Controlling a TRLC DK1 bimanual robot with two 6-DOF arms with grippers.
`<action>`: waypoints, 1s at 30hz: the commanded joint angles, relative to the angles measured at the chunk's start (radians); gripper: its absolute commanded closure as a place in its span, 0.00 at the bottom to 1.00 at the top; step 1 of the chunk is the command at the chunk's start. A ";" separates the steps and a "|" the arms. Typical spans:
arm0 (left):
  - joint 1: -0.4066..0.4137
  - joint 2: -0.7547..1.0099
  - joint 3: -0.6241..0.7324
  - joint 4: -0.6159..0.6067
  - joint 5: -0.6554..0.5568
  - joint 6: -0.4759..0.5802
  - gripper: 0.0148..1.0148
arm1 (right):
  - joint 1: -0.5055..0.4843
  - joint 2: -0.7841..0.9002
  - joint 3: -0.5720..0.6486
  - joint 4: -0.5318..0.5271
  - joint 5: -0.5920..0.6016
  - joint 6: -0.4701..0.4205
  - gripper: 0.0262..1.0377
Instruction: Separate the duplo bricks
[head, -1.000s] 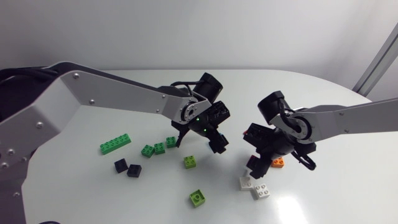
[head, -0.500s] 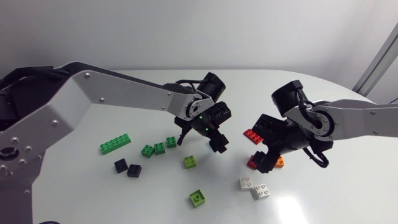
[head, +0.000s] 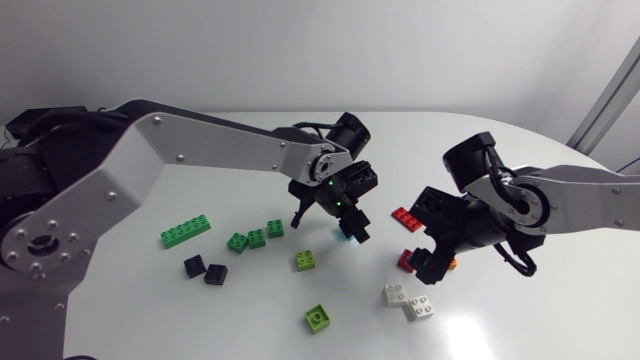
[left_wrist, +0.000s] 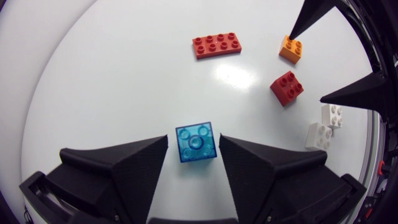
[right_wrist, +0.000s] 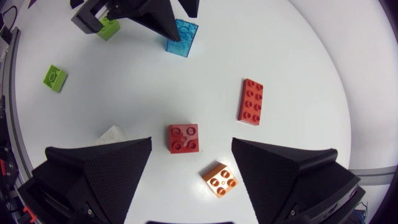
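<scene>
1. Table (left_wrist: 124, 81): white, smooth, semi-gloss, with a soft glare patch.
2. Blue brick (left_wrist: 196, 142): translucent plastic, glossy, darker at the edges.
3. Red brick (left_wrist: 286, 88), orange brick (left_wrist: 291, 48), long red brick (left_wrist: 217, 45): opaque plastic, smooth, slight shine on the studs.
4. Left gripper (left_wrist: 193, 137): matt black, finely grained, no glare.
5. Left arm (head: 200, 150): silver-grey shell, satin finish, metal-like. Joints black.
</scene>
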 joint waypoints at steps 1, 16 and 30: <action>-0.011 0.045 0.041 -0.027 0.012 -0.025 0.55 | -0.006 -0.015 -0.028 -0.021 -0.002 -0.018 0.11; -0.018 0.070 0.078 -0.090 0.011 -0.030 0.67 | -0.008 -0.040 -0.033 -0.029 -0.003 -0.019 0.12; 0.062 -0.128 0.006 -0.099 0.100 -0.109 0.68 | -0.002 -0.149 -0.076 0.099 -0.072 0.005 0.12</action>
